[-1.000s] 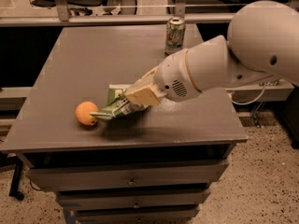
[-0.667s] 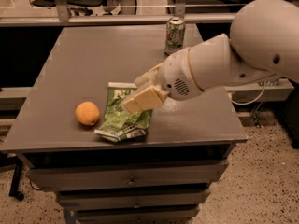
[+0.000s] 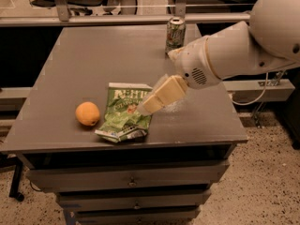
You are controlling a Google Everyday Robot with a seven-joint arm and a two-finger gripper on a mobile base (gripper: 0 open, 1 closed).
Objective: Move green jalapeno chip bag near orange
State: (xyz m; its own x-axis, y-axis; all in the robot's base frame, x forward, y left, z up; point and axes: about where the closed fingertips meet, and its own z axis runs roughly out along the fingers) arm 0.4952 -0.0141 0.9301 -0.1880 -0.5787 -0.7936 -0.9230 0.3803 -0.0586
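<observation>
The green jalapeno chip bag (image 3: pixel 124 114) lies flat and crinkled on the grey table (image 3: pixel 84 60), near the front edge. The orange (image 3: pixel 87 114) sits just left of it, a small gap away. My gripper (image 3: pixel 147 104) hangs over the bag's right edge, angled down to the left, with its pale fingers (image 3: pixel 164 95) wide apart and nothing held between them. The white arm (image 3: pixel 234 55) reaches in from the right.
A green-and-white soda can (image 3: pixel 175 34) stands upright at the back of the table, behind the arm. Drawers (image 3: pixel 131 182) sit under the table top. A metal rail (image 3: pixel 117 18) runs behind the table.
The bag was held up and tilted beside the orange, then set down flat. My gripper let go of it and drew back up and to the right.
</observation>
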